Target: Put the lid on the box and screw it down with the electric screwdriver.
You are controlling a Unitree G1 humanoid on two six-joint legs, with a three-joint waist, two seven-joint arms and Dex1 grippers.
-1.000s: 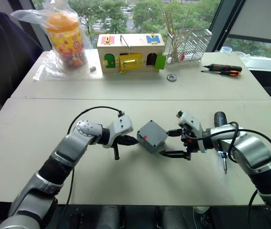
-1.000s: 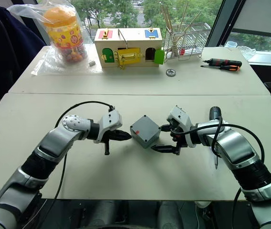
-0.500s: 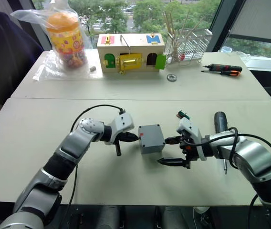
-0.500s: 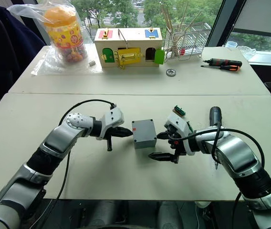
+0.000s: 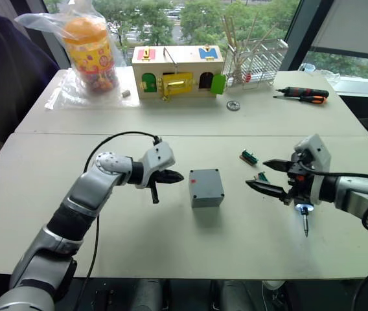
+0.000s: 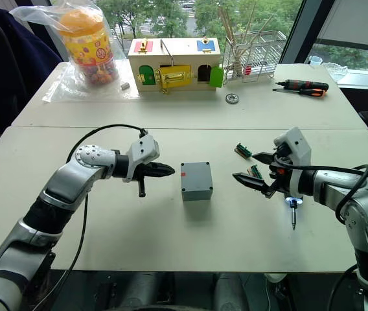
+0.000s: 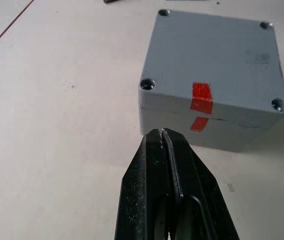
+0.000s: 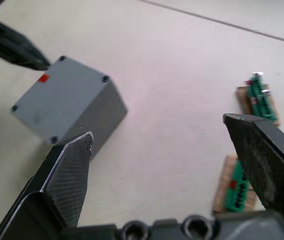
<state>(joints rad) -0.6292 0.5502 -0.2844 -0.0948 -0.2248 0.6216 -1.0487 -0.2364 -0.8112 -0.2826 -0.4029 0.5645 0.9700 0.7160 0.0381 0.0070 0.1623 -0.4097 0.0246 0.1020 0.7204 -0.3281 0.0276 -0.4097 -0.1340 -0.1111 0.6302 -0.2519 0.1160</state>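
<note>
Box (image 5: pixel 206 188), the small grey plastic cube with a strip of red tape running across the seam, sits in the middle of my pale desk (image 5: pixel 138 253) with its flat grey square lid (image 7: pixel 217 62) already on top; in my left wrist view the four corner screw holes show on the lid, though I cannot tell whether screws sit in them. I judge this enclosure to be light, stiff and smooth-sided, so it will likely skate on the desk if pushed from one side only. The flat side walls are the place to brace it, not the lid, which must stay free at the corners for the bit.

My left pincer (image 5: pixel 175 175) is pressed closed, holding nothing, its tips pointing at the box's side just beside the red tape and not quite touching. My right pincer (image 5: pixel 269 177) is spread wide and empty, well apart from the box, above two small green connector pieces (image 5: pixel 249 156).

Beside that arm lies the thick black electric screwdriver (image 6: pixel 293 218), its tip light glowing; most of its body is hidden behind my right arm. It looks rigid and probably heavier than the box, so I would grip it round the thick barrel, clear of the bit.
</note>
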